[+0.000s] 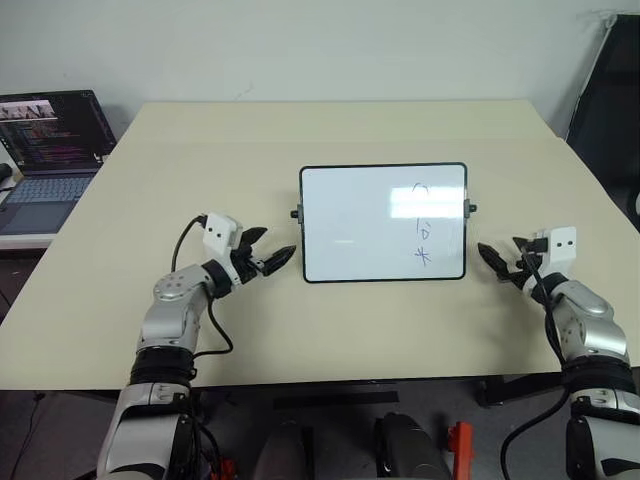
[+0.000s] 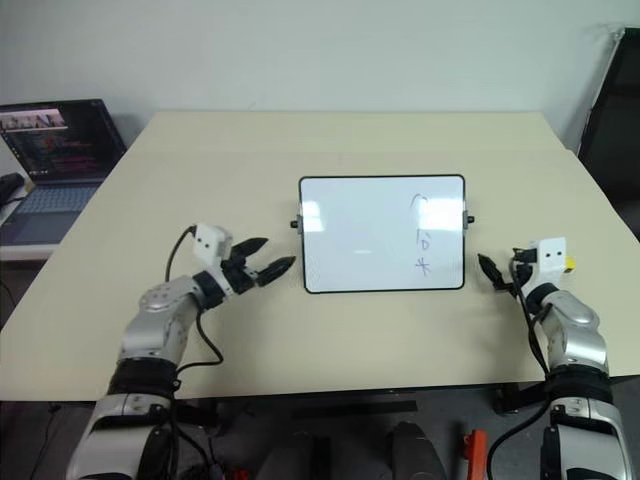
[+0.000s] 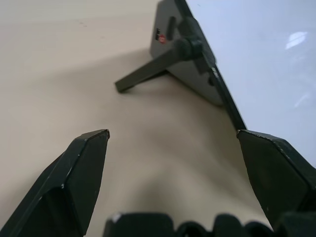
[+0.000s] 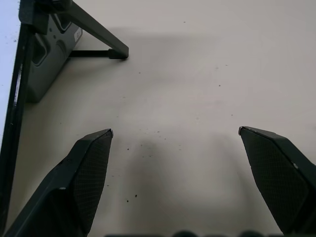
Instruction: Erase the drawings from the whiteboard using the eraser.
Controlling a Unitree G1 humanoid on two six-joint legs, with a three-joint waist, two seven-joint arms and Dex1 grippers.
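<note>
Plainly, the risks start at the left. The left pincer (image 1: pixel 275 245) hovers over the bench (image 1: pixel 300 130) with its jaws apart and nothing between them, tips aimed at the left short side of the whiteboard (image 1: pixel 360 215). The left wrist view shows the board propped on a thin dark leg (image 3: pixel 143 76), not lying flat. A push from this side, or a wipe pressed too hard, could slide the board across the smooth bench or fold it back on its stand. If the left pincer is meant to steady the frame, a grip that lands on the glossy face could slip off.

The drawings (image 1: pixel 422 225), a few blue strokes and a small star, sit in the right part of the board, well apart from the left pincer and near the right one.

The right pincer (image 1: pixel 500 252) is also spread wide and empty, just beside the board's right edge and pointing towards it. A sliver of yellow that I take for the eraser (image 2: pixel 569 265) lies to the right of that arm's white wrist module, behind the fingertips and mostly hidden. Reaching it means backing off and turning away from the board. A blind swing there could knock the eraser further right, towards the bench edge.
</note>
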